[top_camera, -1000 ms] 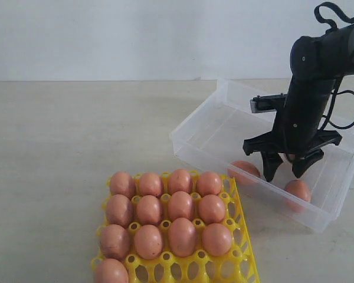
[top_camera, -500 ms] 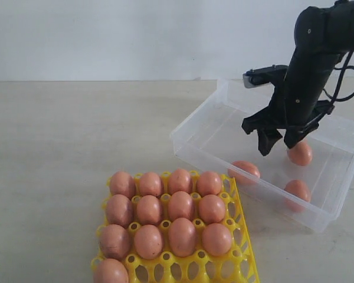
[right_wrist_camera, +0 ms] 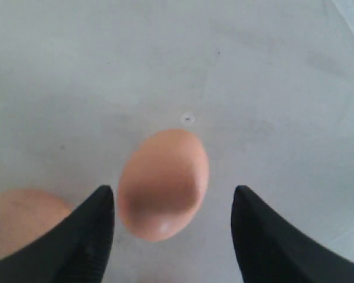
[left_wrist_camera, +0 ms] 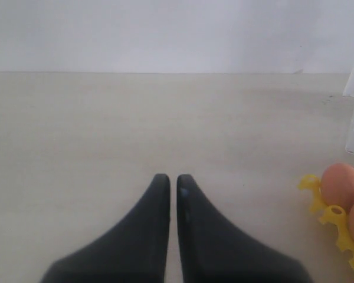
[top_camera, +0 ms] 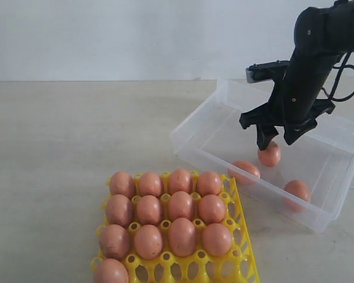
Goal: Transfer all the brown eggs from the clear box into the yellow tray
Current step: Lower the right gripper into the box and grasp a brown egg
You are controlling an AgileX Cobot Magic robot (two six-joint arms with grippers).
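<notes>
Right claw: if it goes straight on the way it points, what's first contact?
Most likely the brown egg, centred between the open fingers of the right claw. If the fingers straddle it, they would meet the floor of the clear box instead. Depth is unclear.

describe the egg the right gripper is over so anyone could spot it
Right of the yellow tray, the clear box holds three brown eggs. This egg lies mid-box beneath the open right gripper; the other two lie by the near wall.
</notes>
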